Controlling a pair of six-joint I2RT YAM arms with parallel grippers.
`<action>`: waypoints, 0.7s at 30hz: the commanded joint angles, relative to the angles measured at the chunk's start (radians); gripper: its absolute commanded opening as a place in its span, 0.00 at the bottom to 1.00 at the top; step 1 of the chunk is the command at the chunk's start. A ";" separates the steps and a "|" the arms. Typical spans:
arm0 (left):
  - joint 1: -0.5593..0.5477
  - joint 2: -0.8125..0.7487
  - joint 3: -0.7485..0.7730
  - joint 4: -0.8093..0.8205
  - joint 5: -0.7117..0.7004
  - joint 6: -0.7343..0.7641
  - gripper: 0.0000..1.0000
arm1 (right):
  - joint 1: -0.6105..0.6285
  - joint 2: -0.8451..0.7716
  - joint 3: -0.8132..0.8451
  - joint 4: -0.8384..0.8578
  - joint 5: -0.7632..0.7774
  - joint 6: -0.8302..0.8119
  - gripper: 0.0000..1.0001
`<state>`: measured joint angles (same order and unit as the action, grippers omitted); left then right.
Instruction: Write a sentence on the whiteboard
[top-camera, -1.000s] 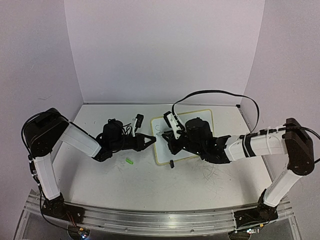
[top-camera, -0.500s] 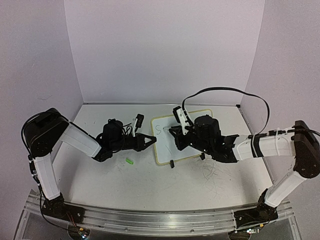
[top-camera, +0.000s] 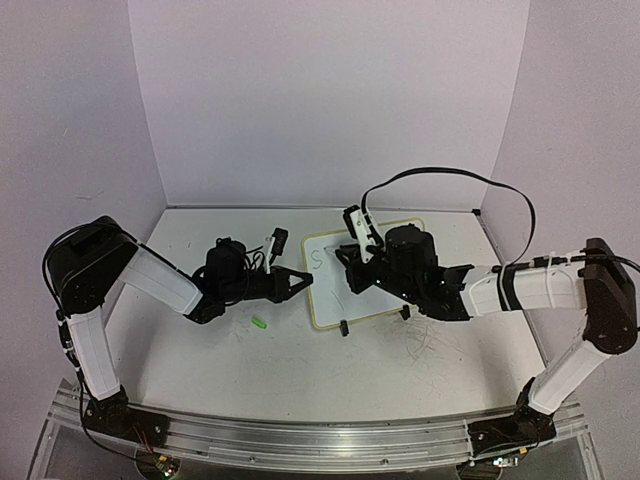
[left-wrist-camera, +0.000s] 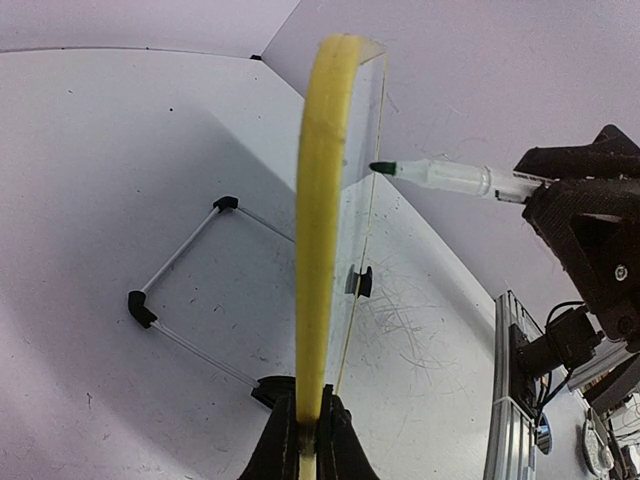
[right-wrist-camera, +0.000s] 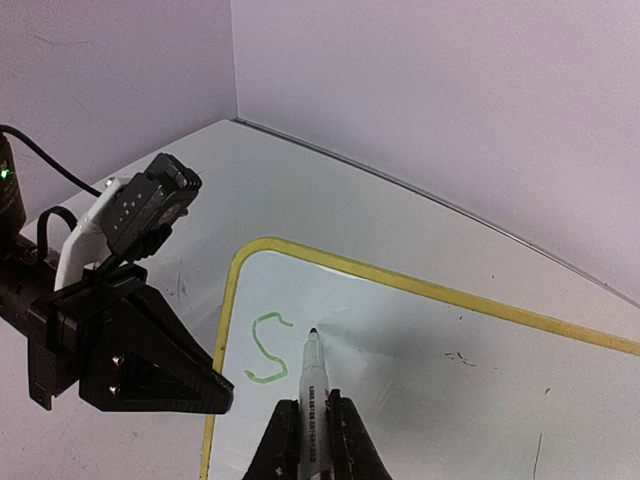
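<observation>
The whiteboard (top-camera: 328, 300) has a yellow rim and stands tilted on its wire stand at the table's middle. My left gripper (top-camera: 303, 281) is shut on the board's left rim (left-wrist-camera: 322, 200), seen edge-on in the left wrist view. My right gripper (right-wrist-camera: 315, 430) is shut on a white marker (right-wrist-camera: 314, 385) with a green tip. The tip is at the board surface (right-wrist-camera: 450, 370), just right of a green letter S (right-wrist-camera: 265, 348). That S (top-camera: 316, 258) is all that shows of the sentence. The right arm hides much of the board in the top view.
A small green cap (top-camera: 260, 322) lies on the table in front of the left gripper. The silver wire stand (left-wrist-camera: 190, 290) juts out behind the board. Grey scuff marks (top-camera: 425, 345) cover the tabletop to the right. Walls close in on the back and both sides.
The right gripper with the marker has shifted slightly right and up across the board. The left arm and the board have stayed put.
</observation>
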<state>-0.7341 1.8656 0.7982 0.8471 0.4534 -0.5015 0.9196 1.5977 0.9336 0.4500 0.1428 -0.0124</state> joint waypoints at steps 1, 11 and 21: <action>-0.003 -0.028 0.010 0.013 -0.002 -0.001 0.00 | -0.005 0.027 0.048 0.031 0.028 -0.014 0.00; -0.002 -0.028 0.013 0.013 0.001 0.000 0.00 | -0.005 0.029 0.023 0.022 0.038 -0.002 0.00; -0.003 -0.032 0.008 0.013 -0.001 0.001 0.00 | -0.003 0.008 -0.025 0.000 0.022 0.041 0.00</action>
<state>-0.7341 1.8656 0.7982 0.8463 0.4527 -0.5018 0.9188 1.6211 0.9339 0.4549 0.1521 -0.0119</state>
